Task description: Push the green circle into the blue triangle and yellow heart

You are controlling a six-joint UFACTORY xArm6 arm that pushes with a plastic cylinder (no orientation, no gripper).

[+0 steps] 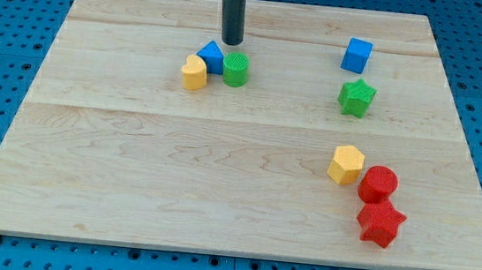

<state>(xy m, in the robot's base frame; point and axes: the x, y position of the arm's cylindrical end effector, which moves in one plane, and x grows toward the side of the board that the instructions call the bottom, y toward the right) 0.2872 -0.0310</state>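
The green circle (237, 68) sits on the wooden board in the upper left-middle, touching the right side of the blue triangle (211, 55). The yellow heart (194, 73) lies just below-left of the triangle, touching it. The three blocks form a tight cluster. My tip (231, 42) stands just above the cluster, between the triangle and the green circle, a little apart from both.
A blue cube (356, 55) and a green star (356, 97) lie at the upper right. A yellow hexagon (345, 164), a red circle (378, 184) and a red star (380, 224) cluster at the lower right. The board (130, 186) lies on a blue pegboard.
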